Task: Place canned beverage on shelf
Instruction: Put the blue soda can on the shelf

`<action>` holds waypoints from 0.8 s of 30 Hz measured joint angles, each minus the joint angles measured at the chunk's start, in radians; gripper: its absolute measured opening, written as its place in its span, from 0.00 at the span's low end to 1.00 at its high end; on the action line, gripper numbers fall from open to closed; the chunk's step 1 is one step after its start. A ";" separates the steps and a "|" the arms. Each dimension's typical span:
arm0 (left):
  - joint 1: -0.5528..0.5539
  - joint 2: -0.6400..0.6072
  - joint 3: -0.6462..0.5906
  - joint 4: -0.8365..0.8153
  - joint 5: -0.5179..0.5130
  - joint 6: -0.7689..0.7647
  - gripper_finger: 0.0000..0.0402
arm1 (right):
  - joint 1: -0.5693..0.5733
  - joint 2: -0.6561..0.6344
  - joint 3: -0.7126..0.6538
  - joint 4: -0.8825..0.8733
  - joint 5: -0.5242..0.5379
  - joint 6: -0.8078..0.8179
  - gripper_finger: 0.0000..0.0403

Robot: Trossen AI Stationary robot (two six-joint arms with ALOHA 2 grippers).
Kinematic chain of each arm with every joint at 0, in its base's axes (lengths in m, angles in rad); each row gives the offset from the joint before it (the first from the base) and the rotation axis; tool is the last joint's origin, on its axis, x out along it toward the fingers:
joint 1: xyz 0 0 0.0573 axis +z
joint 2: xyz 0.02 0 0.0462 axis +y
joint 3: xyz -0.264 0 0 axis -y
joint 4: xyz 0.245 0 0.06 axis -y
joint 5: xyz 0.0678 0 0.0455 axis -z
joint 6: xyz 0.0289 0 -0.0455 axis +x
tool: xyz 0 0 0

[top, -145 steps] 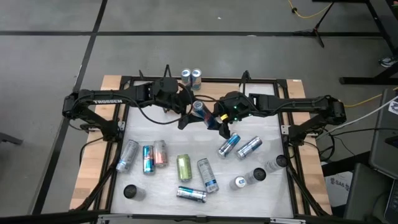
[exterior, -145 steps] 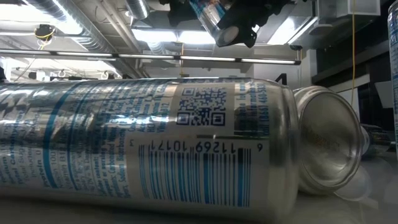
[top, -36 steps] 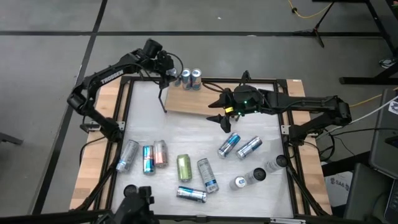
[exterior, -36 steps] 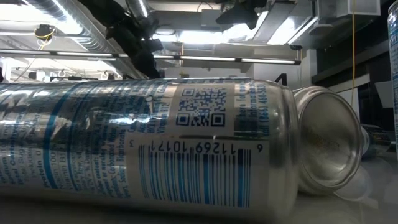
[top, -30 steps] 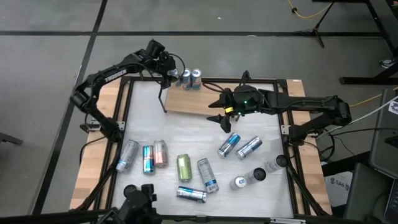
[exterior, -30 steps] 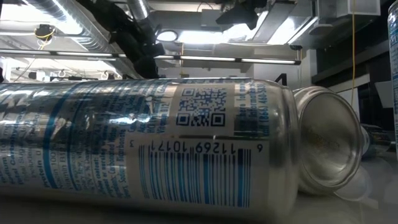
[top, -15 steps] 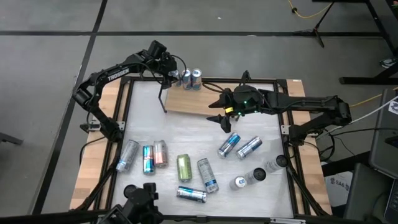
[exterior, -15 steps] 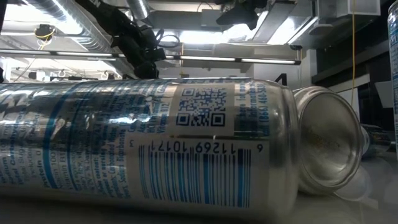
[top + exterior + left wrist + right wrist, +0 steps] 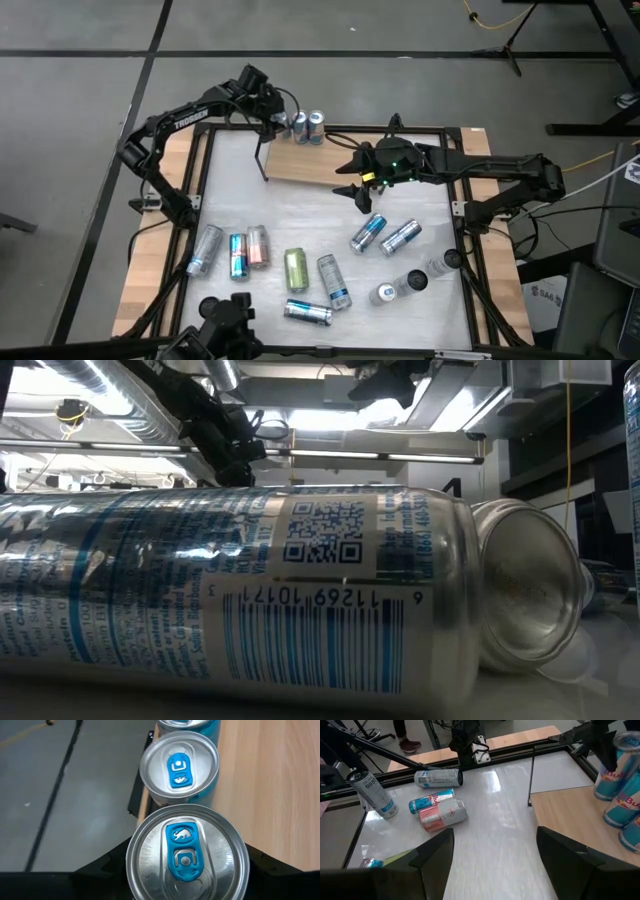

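Three cans (image 9: 316, 122) stand on the one shelf (image 9: 310, 165). Eight more lie on the table (image 9: 300, 215); four stand upright.

The grey floor (image 9: 80, 40) has dark lines, a yellow cable (image 9: 500, 20) lies on it, and ceiling ducts (image 9: 110, 400) run beside long lamps (image 9: 290, 420).

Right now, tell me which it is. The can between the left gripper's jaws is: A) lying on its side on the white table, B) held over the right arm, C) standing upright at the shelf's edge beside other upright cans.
C: the left wrist view shows the can top-up between the jaws, beside another upright can on the shelf.
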 joint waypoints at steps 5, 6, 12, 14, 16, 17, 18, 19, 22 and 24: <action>-0.001 0.029 0.001 0.002 0.005 -0.014 0.55 | 0.000 0.000 0.000 0.000 0.000 0.000 0.67; -0.001 0.032 0.001 0.004 0.004 -0.013 0.55 | 0.000 0.000 0.000 0.000 0.000 0.000 0.67; -0.001 0.032 0.001 0.003 0.000 -0.014 0.55 | 0.000 0.000 0.000 0.000 0.000 0.000 0.67; -0.001 0.032 0.001 0.003 -0.007 -0.014 0.55 | 0.000 0.000 0.000 0.000 0.000 0.000 0.67; -0.001 0.032 0.001 0.003 -0.011 -0.014 0.55 | 0.000 0.000 0.000 0.000 0.000 0.000 0.67; -0.001 0.032 0.001 0.002 -0.011 -0.014 0.55 | 0.000 0.000 0.000 0.000 0.000 0.000 0.67; -0.002 0.032 0.001 0.002 -0.013 -0.014 0.55 | 0.000 0.000 0.000 0.000 0.000 0.000 0.67; -0.004 0.032 0.001 0.002 -0.015 -0.014 0.55 | 0.000 0.000 0.000 0.000 0.000 0.000 0.67; -0.006 0.032 0.001 0.001 -0.016 -0.015 0.55 | 0.000 0.000 0.000 0.000 0.000 0.000 0.67; -0.006 0.032 0.001 0.002 -0.016 -0.015 0.55 | 0.000 0.000 0.000 0.000 0.000 0.000 0.67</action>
